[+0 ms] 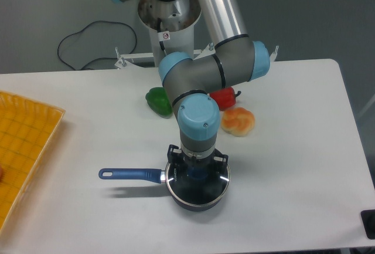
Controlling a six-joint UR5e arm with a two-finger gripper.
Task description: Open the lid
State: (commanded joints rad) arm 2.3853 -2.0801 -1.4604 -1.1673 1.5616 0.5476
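The glass lid (212, 186) with a shiny metal rim sits on the dark saucepan (196, 202), whose blue handle (130, 175) points left. My gripper (197, 173) comes straight down over the middle of the lid, its fingers on either side of the blue knob (197, 175). The wrist hides most of the knob and the fingertips, so I cannot tell whether the fingers grip it.
A green pepper (157, 100), a red pepper (224, 97) and an orange bread roll (238, 121) lie behind the pan. A yellow tray (23, 142) is at the left edge. A black cable (88, 37) lies at the back.
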